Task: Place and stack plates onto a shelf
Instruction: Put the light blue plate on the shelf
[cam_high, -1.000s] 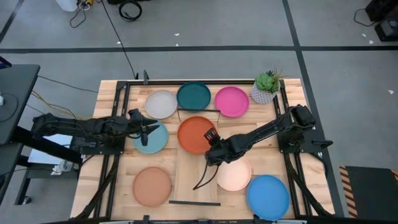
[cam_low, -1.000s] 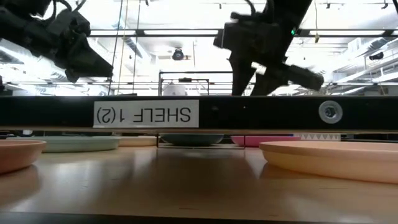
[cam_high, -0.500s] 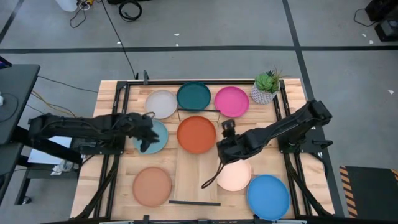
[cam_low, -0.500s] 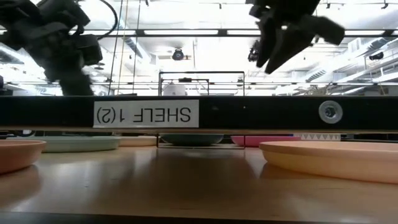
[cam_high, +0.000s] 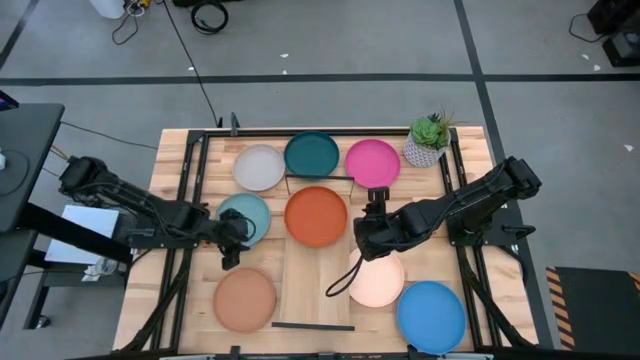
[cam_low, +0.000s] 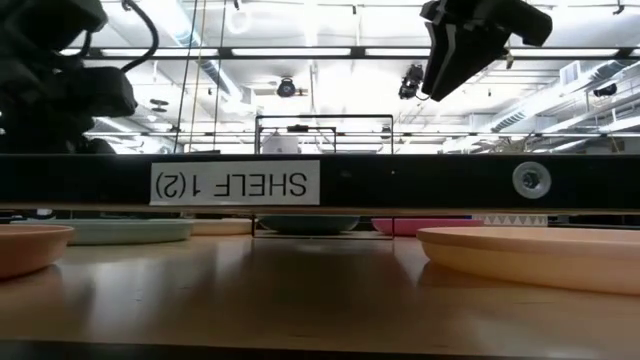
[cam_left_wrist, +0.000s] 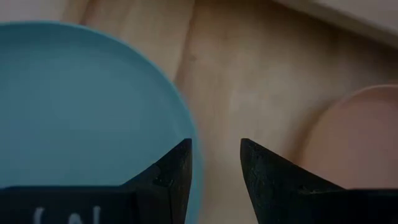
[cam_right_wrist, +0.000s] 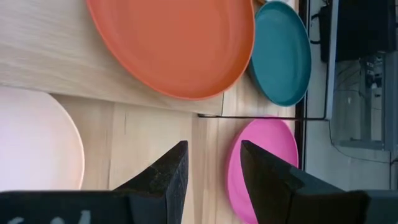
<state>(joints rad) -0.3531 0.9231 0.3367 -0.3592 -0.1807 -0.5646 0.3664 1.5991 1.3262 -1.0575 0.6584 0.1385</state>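
The counter (cam_high: 190, 300) is made of pale wood slats with black rails. The shelf (cam_high: 315, 300) lies flat along its middle, and the orange plate (cam_high: 316, 216) sits on it.

The left end effector (cam_high: 228, 250) hangs low, its fingers a little apart and holding nothing. The light blue plate (cam_high: 246, 213) lies just under it, its rim beside one finger (cam_left_wrist: 177, 168). The terracotta plate (cam_high: 245, 299) is near, on the other side.

The right end effector (cam_high: 376, 203) has its fingers a little apart too, and empty. The cream plate (cam_high: 378, 282) is just in front of it and the orange plate to its left.

I think the left fingers could miss the thin rim and push the plate away, or bump the terracotta one.

A small plant (cam_high: 428, 139) stands in a corner. The room has a grey floor and bright ceiling lights.
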